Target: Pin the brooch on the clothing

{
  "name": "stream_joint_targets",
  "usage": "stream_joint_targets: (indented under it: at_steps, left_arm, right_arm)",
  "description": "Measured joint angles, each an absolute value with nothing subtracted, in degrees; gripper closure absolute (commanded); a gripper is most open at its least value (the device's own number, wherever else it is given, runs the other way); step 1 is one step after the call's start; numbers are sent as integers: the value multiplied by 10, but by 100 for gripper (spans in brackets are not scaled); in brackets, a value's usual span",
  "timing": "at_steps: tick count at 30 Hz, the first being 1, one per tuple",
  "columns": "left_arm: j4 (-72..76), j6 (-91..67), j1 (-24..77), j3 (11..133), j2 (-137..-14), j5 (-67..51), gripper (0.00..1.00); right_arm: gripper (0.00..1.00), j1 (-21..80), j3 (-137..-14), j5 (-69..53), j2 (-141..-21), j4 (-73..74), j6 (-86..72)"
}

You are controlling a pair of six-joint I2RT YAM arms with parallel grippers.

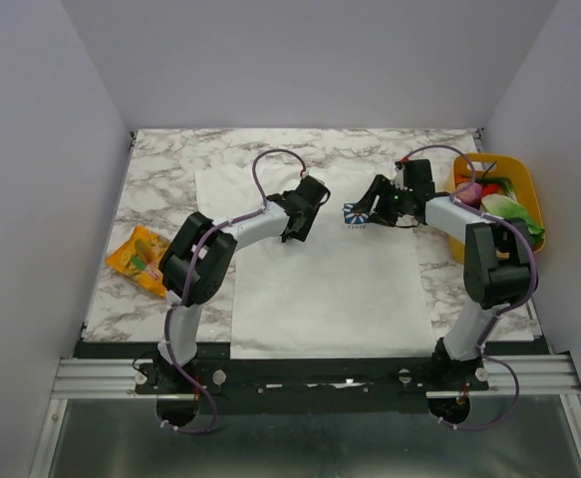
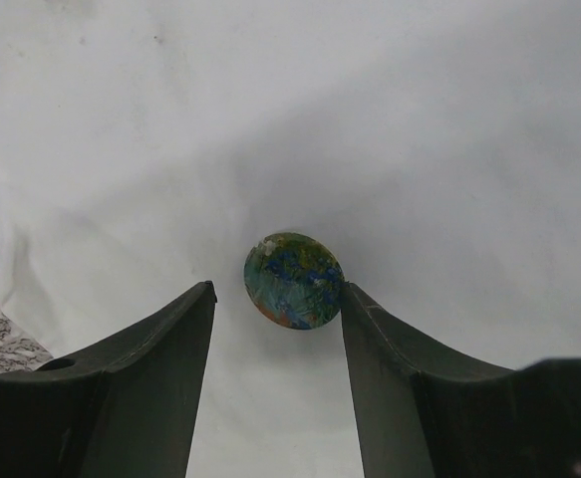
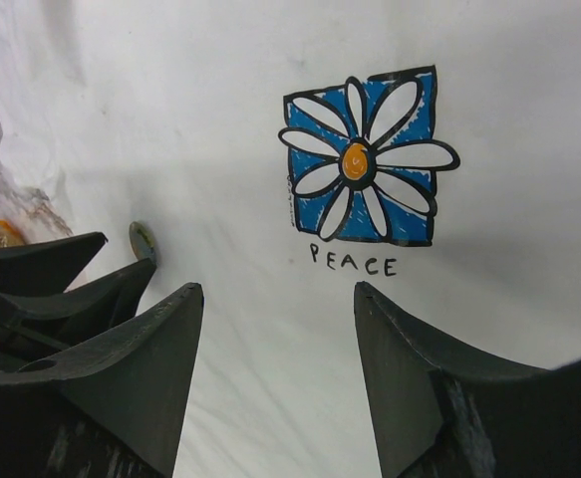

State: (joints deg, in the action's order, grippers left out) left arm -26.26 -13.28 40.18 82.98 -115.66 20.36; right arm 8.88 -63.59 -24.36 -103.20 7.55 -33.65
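Note:
The clothing (image 1: pixel 320 279) is a white T-shirt spread flat on the marble table, with a blue square flower print (image 3: pixel 365 159) above the word PEACE. The brooch (image 2: pixel 293 280), a small round greenish disc, lies on the white fabric (image 2: pixel 370 119). My left gripper (image 2: pixel 279 289) is open, and the disc sits just past its tips, against the right finger (image 2: pixel 390 368). My right gripper (image 3: pixel 277 289) is open over bare fabric below the print. In the right wrist view the brooch (image 3: pixel 143 242) shows edge-on beside the left gripper's fingers (image 3: pixel 51 264). From above, both grippers (image 1: pixel 305 209) (image 1: pixel 375 204) flank the print (image 1: pixel 355 214).
A yellow basket (image 1: pixel 521 171) holding colourful items stands at the table's right edge, close behind my right arm. An orange packet (image 1: pixel 139 257) lies on the marble (image 1: pixel 160 174) left of the shirt.

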Motion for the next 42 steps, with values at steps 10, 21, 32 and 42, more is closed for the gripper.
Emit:
stream_joint_targets:
  at_steps: [10, 21, 32, 42]
  left_arm:
    - [-260, -133, 402, 839, -1176, 204, 40]
    - [-254, -131, 403, 840, -1181, 204, 56]
    - [-246, -129, 402, 840, -1182, 213, 64]
    - [-227, -129, 386, 811, -1159, 212, 66]
  right_arm:
    - [30, 89, -636, -253, -1034, 69, -336]
    - [30, 89, -636, -263, -1037, 68, -336]
    - [30, 89, -636, -265, -1045, 67, -336]
    - [30, 89, -636, -268, -1045, 60, -335]
